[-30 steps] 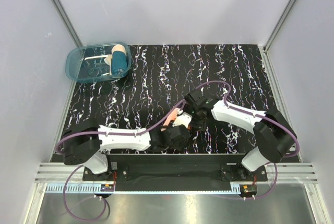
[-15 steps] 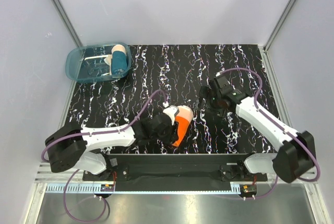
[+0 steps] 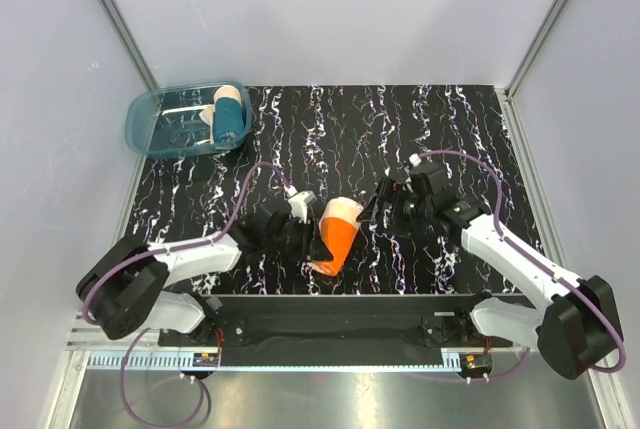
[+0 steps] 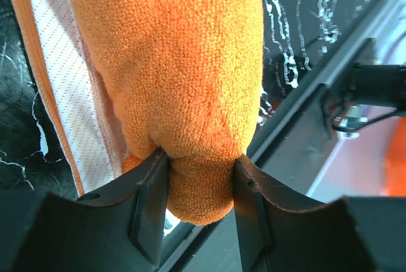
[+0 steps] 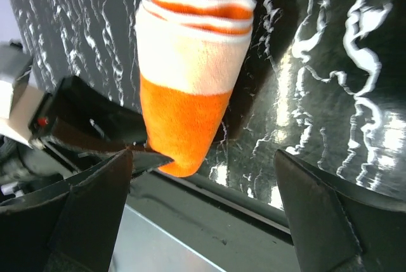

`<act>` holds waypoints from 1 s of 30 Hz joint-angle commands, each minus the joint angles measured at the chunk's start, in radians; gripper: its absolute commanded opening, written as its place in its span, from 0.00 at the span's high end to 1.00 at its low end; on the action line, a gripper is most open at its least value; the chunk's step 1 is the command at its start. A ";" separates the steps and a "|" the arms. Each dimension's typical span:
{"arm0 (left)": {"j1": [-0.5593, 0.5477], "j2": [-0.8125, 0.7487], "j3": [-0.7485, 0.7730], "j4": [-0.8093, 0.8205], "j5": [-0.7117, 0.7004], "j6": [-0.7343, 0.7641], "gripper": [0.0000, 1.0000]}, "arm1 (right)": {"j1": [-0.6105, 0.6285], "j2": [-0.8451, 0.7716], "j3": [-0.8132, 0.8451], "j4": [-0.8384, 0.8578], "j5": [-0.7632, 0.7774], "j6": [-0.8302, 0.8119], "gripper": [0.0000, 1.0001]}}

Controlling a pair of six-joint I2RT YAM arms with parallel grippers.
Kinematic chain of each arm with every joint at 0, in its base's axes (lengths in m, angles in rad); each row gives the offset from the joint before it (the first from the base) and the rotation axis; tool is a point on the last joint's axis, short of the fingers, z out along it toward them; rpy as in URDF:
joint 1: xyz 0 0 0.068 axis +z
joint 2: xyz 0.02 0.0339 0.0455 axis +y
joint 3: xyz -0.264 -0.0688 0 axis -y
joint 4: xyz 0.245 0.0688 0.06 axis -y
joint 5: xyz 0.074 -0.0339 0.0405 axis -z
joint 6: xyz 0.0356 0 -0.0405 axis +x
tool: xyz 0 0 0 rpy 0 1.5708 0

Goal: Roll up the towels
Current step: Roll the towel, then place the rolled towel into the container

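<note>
Near edge of table (image 3: pixel 420 129): left jaws clamped on narrow lower end of rolled orange towel (image 3: pixel 337 236), roll tilted, wide cream end uppermost. Just beside it, to the right: right jaws spread wide, gripping nothing. Far left corner: one translucent blue tub (image 3: pixel 140 114) – one rolled teal towel (image 3: pixel 230 121) inside, at its right end. Count – two towels, one tub.
</note>
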 commanded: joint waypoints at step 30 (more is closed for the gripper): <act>0.318 0.287 -0.045 0.005 0.303 -0.029 0.57 | 0.161 0.510 -0.128 0.843 -0.145 0.102 0.00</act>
